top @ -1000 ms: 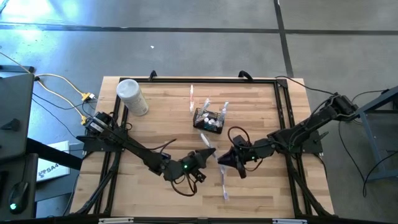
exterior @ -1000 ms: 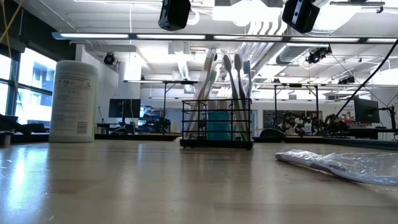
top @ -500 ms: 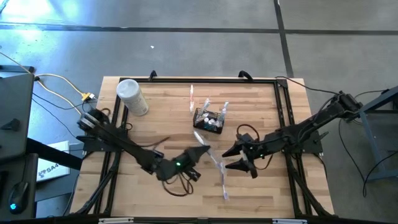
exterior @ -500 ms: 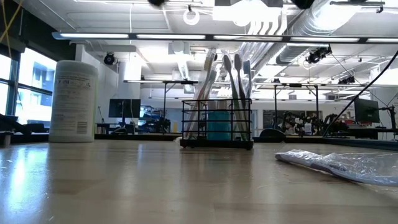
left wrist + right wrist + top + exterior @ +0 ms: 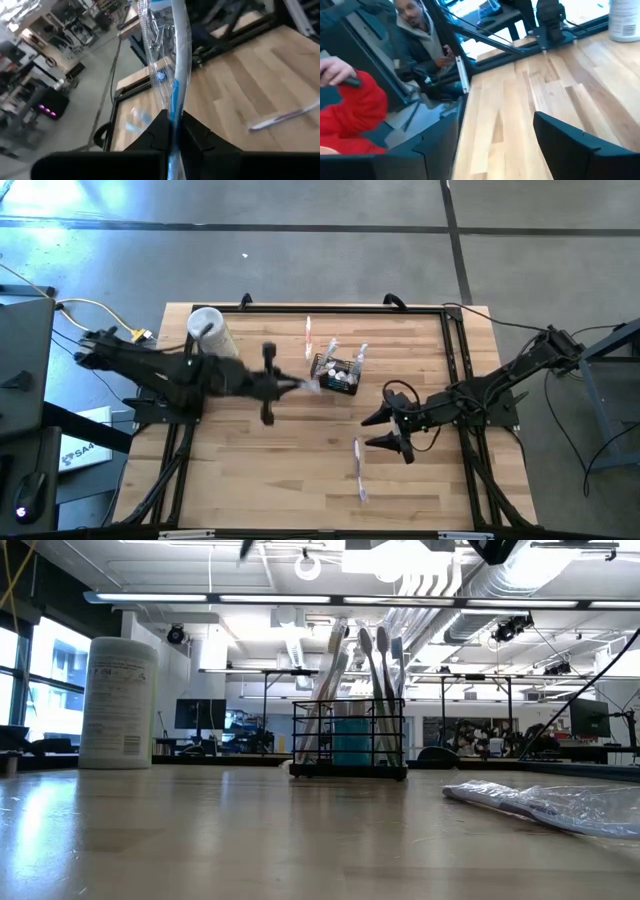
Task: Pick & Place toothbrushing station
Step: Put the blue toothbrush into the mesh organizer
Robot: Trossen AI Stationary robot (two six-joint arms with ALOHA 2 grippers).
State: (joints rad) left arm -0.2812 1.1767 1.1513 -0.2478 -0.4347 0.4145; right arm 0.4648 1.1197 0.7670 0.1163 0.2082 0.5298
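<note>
the toothbrushing station (image 5: 336, 372), a small black wire-mesh caddy, stands upright toward the far middle of the table (image 5: 250, 470), already crowded with several pale toothbrushes (image 5: 375, 675) standing up out of it. just beside it, on its left, the left gripper (image 5: 300, 385) is clamped on a wrapped toothbrush (image 5: 172, 65), whose clear crinkly wrapper sticks out well past the fingers. the likely trouble is here: the long wrapper could snag the mesh rim or knock the standing brushes, and a sideways push could tip or slide the light caddy. the brush is held near one end, so it could also swing in the grip and miss the opening.

nearer the front edge, the right gripper (image 5: 385, 430) hovers with its fingers wide apart and nothing between them, and another wrapped toothbrush (image 5: 358, 470) lies flat on the wood near it. flat and slippery, that one could skid away under closing fingers. a white cylindrical container (image 5: 212, 335) stands at the far left, close under the left arm, which could brush it when pulling back.
</note>
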